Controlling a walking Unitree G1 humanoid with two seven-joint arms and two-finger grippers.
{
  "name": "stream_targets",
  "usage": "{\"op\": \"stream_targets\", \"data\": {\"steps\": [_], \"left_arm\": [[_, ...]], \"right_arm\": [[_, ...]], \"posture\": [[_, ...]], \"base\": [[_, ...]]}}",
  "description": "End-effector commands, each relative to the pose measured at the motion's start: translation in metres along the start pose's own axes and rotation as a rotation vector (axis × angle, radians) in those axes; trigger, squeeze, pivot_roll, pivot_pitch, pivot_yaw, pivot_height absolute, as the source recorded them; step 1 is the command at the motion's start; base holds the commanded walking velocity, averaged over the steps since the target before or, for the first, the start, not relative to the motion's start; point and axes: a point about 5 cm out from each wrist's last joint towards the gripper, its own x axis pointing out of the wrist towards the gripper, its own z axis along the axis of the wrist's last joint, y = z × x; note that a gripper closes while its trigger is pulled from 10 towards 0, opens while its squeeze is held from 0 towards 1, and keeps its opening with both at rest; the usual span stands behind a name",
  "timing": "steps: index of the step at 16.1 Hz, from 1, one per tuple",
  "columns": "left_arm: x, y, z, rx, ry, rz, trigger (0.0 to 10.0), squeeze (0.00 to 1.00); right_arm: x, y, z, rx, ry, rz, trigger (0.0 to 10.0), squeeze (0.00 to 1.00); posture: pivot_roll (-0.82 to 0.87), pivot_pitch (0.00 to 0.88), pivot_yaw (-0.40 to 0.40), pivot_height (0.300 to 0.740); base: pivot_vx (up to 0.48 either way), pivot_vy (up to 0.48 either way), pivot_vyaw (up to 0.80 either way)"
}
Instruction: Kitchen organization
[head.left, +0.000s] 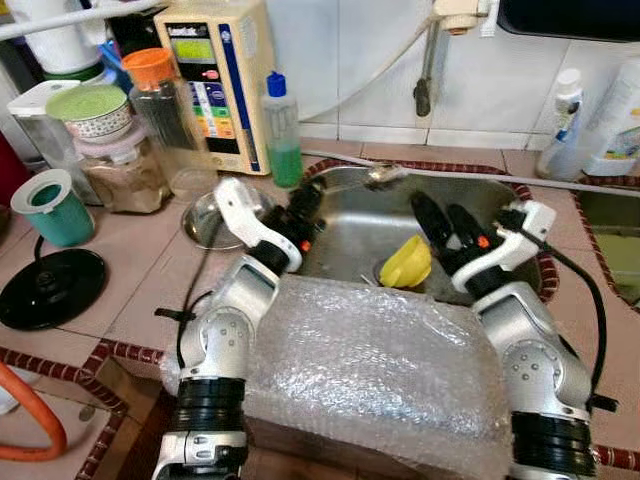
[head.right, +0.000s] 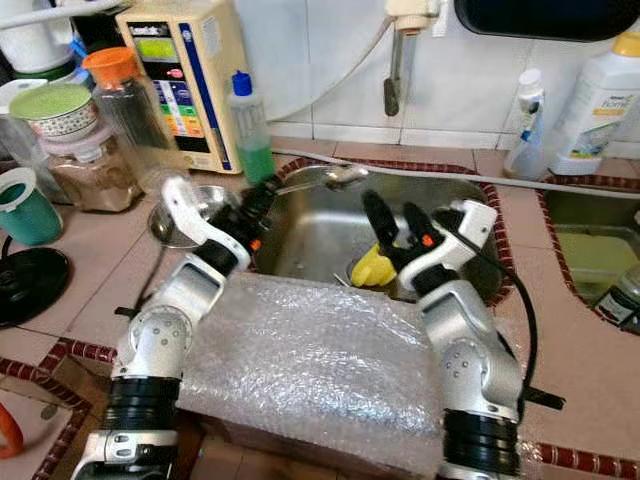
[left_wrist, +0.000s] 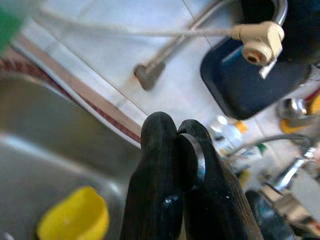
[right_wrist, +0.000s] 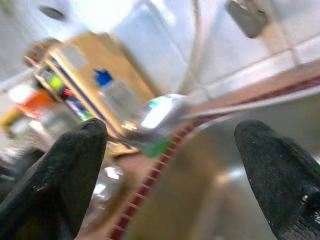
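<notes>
Bubble wrap sheet (head.left: 370, 365) draped over near counter edge, between both arms. Left gripper (head.left: 305, 205) at sink's left rim, fingers pressed together, a metal ladle's handle between them. Right gripper (head.left: 447, 228) over steel sink (head.left: 345, 235), fingers spread wide. Yellow cup (head.left: 405, 263) lies in basin just beside right fingers. Green soap bottle (head.left: 282, 130) beyond, against wall.
</notes>
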Motion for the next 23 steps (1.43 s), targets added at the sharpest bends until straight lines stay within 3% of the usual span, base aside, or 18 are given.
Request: {"op": "stream_targets", "data": {"steps": [1, 14, 15, 16, 17, 21, 23], "left_arm": [[-0.003, -0.004, 0.002, -0.034, 0.003, -0.033, 0.0, 0.0], [-0.008, -0.02, -0.005, -0.177, 0.075, -0.133, 0.0, 0.0], [-0.009, -0.021, -0.007, -0.186, 0.087, -0.141, 0.0, 0.0], [-0.009, -0.021, -0.007, -0.189, 0.089, -0.141, 0.0, 0.0], [-0.01, -0.019, -0.006, -0.195, 0.085, -0.13, 0.0, 0.0], [-0.01, -0.014, -0.001, -0.245, 0.05, -0.096, 0.0, 0.0], [-0.009, -0.014, 0.0, -0.251, 0.051, -0.1, 0.0, 0.0]], "right_arm": [[0.005, 0.008, 0.006, 0.008, -0.015, 0.037, 10.0, 0.0], [0.031, 0.004, -0.007, 0.175, -0.015, 0.015, 10.0, 0.0], [0.034, 0.004, -0.006, 0.189, -0.028, 0.014, 1.1, 0.0], [0.035, 0.004, -0.006, 0.193, -0.03, 0.015, 1.1, 0.0], [0.036, 0.003, -0.004, 0.212, -0.049, 0.007, 0.0, 0.0], [0.034, -0.005, -0.001, 0.302, -0.091, -0.037, 0.0, 0.0], [0.034, -0.007, 0.0, 0.299, -0.096, -0.043, 0.0, 0.0]], "posture": [[-0.01, 0.0, 0.111, 0.74], [-0.01, 0.0, 0.096, 0.74], [-0.01, 0.0, 0.095, 0.74], [-0.01, 0.0, 0.095, 0.74], [-0.01, 0.0, 0.093, 0.74], [-0.01, 0.0, 0.092, 0.74], [-0.02, 0.0, 0.094, 0.74]], "base": [[0.0, 0.0, 0.0], [0.0, 0.0, 0.0], [0.0, 0.0, 0.0], [0.0, 0.0, 0.0], [0.0, 0.0, 0.0], [0.0, 0.0, 0.0], [0.0, 0.0, 0.0]]}}
